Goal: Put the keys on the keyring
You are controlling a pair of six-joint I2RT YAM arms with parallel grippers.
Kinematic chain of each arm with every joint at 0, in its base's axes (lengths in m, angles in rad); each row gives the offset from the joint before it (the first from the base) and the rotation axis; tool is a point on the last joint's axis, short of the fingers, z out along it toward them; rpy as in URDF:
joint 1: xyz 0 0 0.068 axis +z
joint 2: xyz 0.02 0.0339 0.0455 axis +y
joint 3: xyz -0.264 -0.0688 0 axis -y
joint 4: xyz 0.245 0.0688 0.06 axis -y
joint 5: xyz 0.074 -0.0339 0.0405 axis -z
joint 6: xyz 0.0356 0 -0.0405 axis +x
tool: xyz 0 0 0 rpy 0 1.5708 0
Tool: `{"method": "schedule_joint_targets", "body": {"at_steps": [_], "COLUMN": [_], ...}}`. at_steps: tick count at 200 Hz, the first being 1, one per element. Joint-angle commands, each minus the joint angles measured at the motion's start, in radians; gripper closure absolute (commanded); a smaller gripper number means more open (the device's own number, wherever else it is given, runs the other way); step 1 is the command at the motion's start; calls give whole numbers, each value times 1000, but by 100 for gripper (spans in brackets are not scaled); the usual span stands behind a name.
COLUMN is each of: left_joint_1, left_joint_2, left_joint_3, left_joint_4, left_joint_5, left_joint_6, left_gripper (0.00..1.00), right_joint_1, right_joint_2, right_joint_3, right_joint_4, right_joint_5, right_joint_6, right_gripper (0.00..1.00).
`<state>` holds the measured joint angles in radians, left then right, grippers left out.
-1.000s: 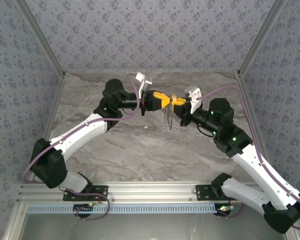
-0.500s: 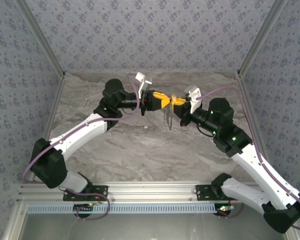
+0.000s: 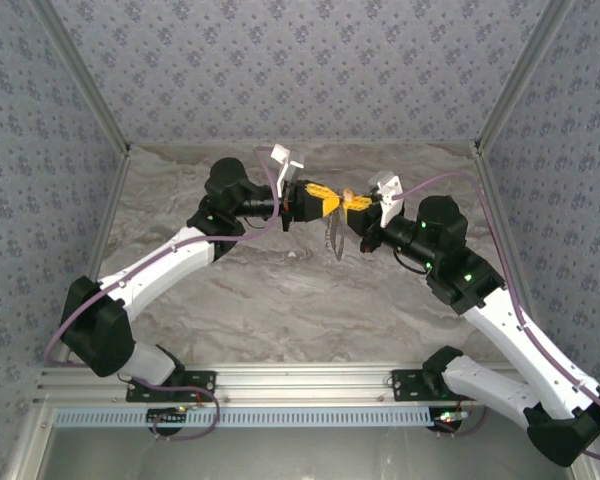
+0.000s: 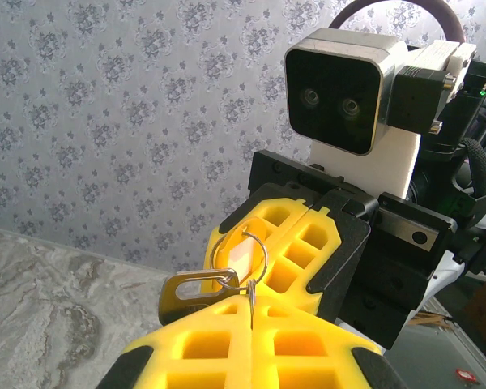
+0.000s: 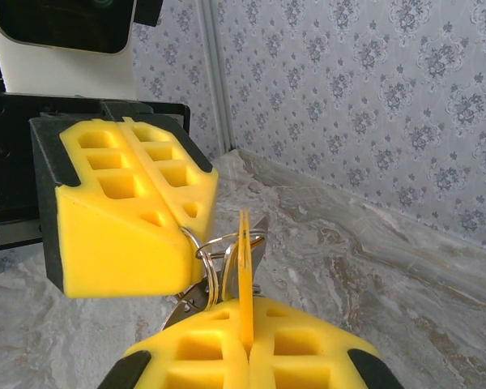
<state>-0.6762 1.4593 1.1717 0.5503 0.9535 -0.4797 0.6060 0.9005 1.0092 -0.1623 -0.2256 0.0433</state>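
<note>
Both grippers meet tip to tip above the middle of the table. My left gripper point(image 3: 327, 203) point(image 4: 251, 314) is shut on the keyring point(image 4: 263, 251) point(image 5: 213, 253), a thin silver wire ring pinched at its lower edge. A grey metal key point(image 4: 178, 293) point(image 5: 182, 301) with a slotted head hangs on the ring and dangles below the grippers point(image 3: 335, 238). My right gripper point(image 3: 353, 204) point(image 5: 247, 328) is shut on a thin flat orange key point(image 5: 245, 259) point(image 4: 245, 255) tag with a pale label, standing upright edge-on, with its tip inside the ring's loop.
The marbled grey table point(image 3: 280, 300) stretches below the grippers, with patterned walls point(image 3: 300, 70) behind and on both sides. An aluminium rail point(image 3: 300, 385) runs along the near edge by the arm bases.
</note>
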Motion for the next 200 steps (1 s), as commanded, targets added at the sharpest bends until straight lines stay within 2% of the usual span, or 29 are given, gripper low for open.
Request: {"method": "schedule_joint_targets", "body": {"at_steps": [1,200], "left_joint_1": [-9,-11], "left_joint_2": [-28,-25], "left_joint_3": [26,38], "left_joint_4": [26,15], "left_joint_5": [21,15], "left_joint_6": [16,20], "left_gripper": [100,100], "right_joint_1": [-6,-9], "right_joint_2": [-9,-41], "right_joint_3": [26,-19], "right_joint_4": [24,15], "right_joint_5": [-19,-14], "right_joint_6": [-6,-6], "right_gripper": [100,100]}}
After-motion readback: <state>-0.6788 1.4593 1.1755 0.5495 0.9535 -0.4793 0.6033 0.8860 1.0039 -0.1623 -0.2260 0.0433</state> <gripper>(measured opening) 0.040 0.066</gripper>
